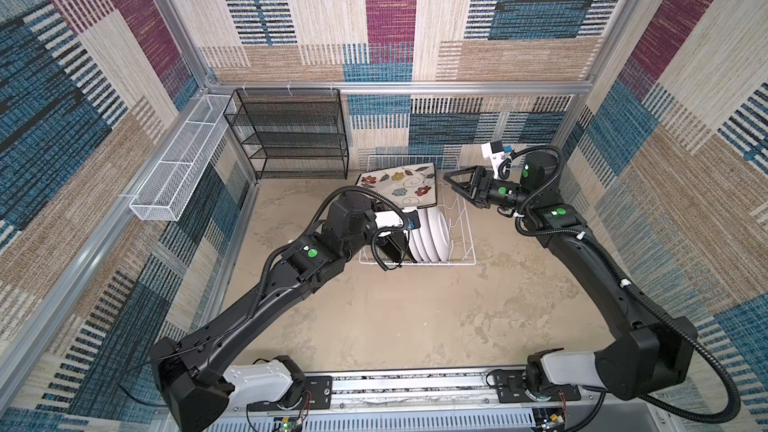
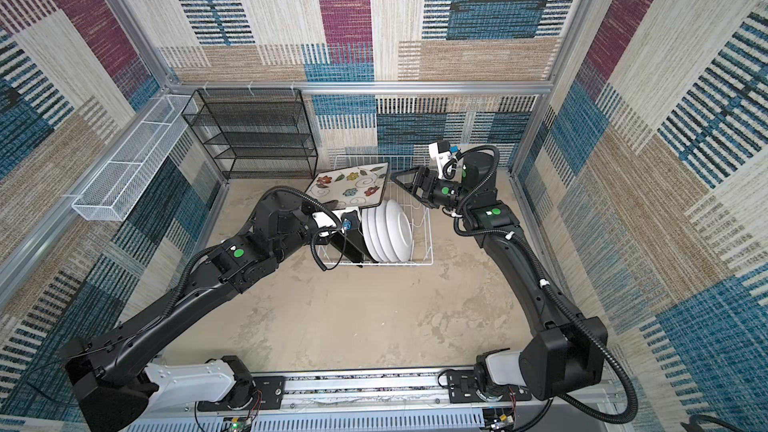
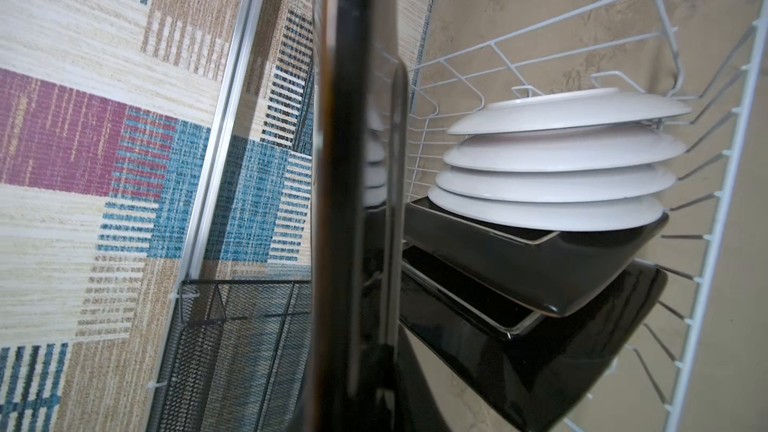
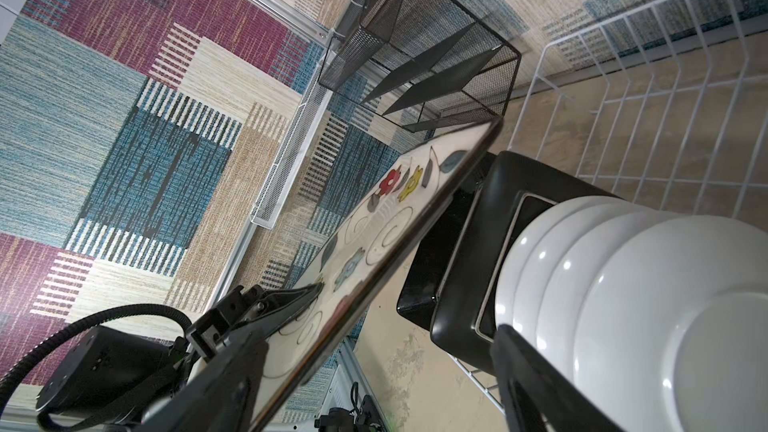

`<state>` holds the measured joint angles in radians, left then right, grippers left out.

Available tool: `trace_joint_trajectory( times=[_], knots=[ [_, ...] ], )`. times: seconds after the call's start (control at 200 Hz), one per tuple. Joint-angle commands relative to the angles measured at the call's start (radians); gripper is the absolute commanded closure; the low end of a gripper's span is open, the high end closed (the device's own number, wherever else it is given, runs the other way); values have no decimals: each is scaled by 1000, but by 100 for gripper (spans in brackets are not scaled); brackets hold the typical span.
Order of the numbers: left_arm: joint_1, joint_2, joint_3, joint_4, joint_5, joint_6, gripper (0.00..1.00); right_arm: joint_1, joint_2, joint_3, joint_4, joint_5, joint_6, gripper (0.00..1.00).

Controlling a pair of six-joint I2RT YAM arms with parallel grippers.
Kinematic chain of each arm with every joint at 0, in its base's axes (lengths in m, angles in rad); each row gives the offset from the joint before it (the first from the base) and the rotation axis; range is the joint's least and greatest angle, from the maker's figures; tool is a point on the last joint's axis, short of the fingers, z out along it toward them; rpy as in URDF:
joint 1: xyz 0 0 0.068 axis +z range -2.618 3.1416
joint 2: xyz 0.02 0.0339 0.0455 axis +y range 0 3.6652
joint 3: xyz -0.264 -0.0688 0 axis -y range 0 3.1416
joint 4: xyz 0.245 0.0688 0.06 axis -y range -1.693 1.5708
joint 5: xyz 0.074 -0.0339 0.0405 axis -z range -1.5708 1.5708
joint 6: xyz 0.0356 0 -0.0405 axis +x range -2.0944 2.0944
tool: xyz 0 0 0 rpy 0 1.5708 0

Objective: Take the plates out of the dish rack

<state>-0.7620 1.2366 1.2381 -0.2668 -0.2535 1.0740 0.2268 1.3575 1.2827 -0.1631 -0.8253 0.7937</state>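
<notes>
Left gripper point(image 4: 291, 301) clamped on one edge of square cream flowered plate with black back point(image 1: 399, 187). Plate raised, tilted face-up over far-left part of white wire dish rack point(image 1: 469, 238), likely offered for handover.

Right gripper point(image 1: 448, 178) wide open at plate's right corner. Jaws just short of edge, gripping nothing.

Four round white plates point(image 1: 432, 238) and two black-backed square plates point(image 3: 540, 268) upright in rack, at middle of beige counter's point(image 1: 415, 326) back edge.

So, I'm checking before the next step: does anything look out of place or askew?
One square plate is out of the rack, tilted face up in the air, pinched at one edge by the left gripper. Nothing looks spilled or broken.
</notes>
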Motion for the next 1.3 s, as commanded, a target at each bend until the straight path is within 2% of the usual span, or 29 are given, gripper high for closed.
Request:
trace_joint_trajectory(
  times=[0.0,0.476,0.701,1.082,1.292],
  knots=[
    [-12,-16,-28,308,-50,109,100,23,20,10,7,45,38,16],
    [-39,-7,-128,487,-50,159,100,84,102,22,4,60,100,35],
    [-43,3,-154,528,-40,235,100,94,135,46,-13,61,110,45],
    [-43,30,-169,552,-30,240,100,113,134,52,-28,68,117,69],
    [-43,28,-176,561,-30,216,100,112,144,49,-9,53,133,77]
  ],
)
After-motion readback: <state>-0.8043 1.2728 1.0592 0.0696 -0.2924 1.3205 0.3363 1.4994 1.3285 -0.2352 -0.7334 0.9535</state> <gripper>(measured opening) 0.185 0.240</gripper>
